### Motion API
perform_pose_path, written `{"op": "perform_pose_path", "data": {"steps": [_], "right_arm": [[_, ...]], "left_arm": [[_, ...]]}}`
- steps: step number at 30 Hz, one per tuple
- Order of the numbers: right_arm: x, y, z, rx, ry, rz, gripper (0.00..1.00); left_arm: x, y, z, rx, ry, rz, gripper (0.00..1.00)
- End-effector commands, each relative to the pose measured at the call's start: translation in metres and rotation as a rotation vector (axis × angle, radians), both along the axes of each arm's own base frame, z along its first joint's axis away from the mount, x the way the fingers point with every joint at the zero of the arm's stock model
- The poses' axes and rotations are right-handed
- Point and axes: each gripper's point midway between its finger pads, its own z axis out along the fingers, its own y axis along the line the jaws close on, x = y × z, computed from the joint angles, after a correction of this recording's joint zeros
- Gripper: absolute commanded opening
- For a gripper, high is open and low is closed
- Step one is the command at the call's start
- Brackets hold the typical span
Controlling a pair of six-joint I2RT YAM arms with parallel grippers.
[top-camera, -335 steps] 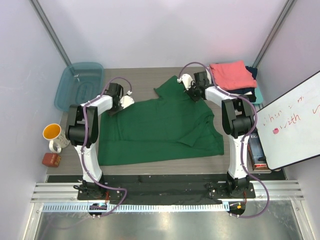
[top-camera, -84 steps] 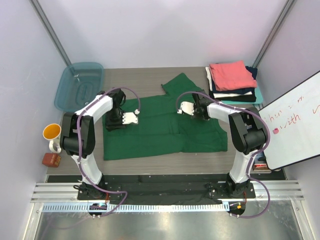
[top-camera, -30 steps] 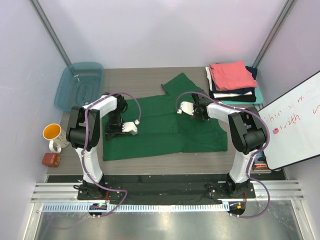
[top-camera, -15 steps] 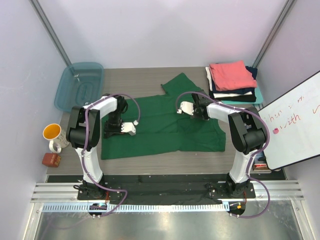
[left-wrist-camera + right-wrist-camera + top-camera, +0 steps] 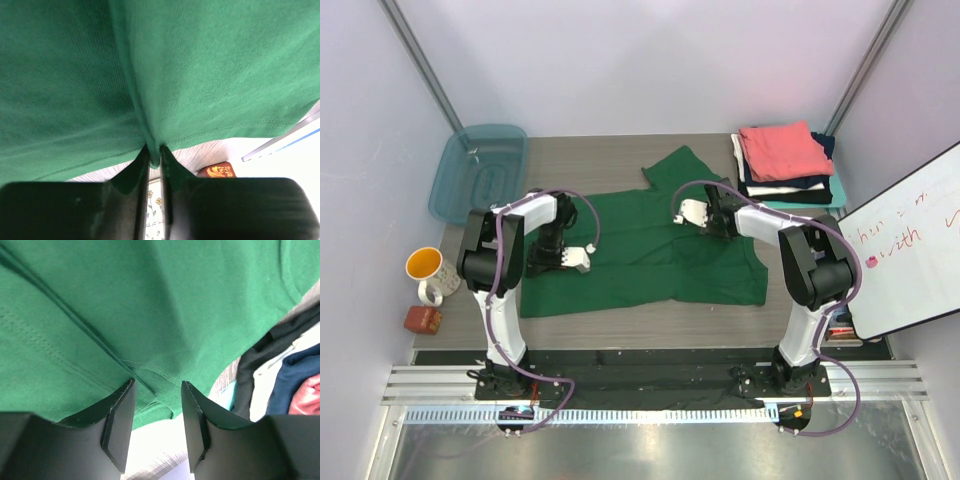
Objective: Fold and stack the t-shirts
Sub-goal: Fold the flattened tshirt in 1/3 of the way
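A plain dark green cloth t-shirt (image 5: 640, 265) lies partly folded across the middle of the grey wood-grain table (image 5: 590, 160). The left gripper (image 5: 154, 150) pinches a fold near its left hem, fingers almost together. Farther back, the right gripper (image 5: 157, 390) hangs spread just above the cloth. Beyond it, a stack of folded t-shirts (image 5: 785, 150), coral-pink on top, sits in the far right corner.

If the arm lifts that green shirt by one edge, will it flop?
Probably: the green shirt lies creased and folded over itself, and a ridge bunches in the left gripper. Pushed, it would likely wrinkle rather than slide flat.
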Motion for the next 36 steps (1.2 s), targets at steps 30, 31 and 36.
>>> {"op": "perform_pose_path", "data": {"steps": [30,31,36], "right_arm": [[-0.175,-0.020,0.008,0.006,0.523,0.192,0.06],[-0.173,-0.019,0.009,0.007,0.528,0.190,0.06],[-0.184,-0.015,0.023,0.024,0.611,0.198,0.05]], "left_arm": [[-0.037,-0.045,0.039,-0.085,0.116,-0.072,0.00],[-0.038,-0.046,0.036,-0.080,0.120,-0.073,0.00],[-0.044,-0.049,0.034,-0.076,0.159,-0.071,0.00]]}}
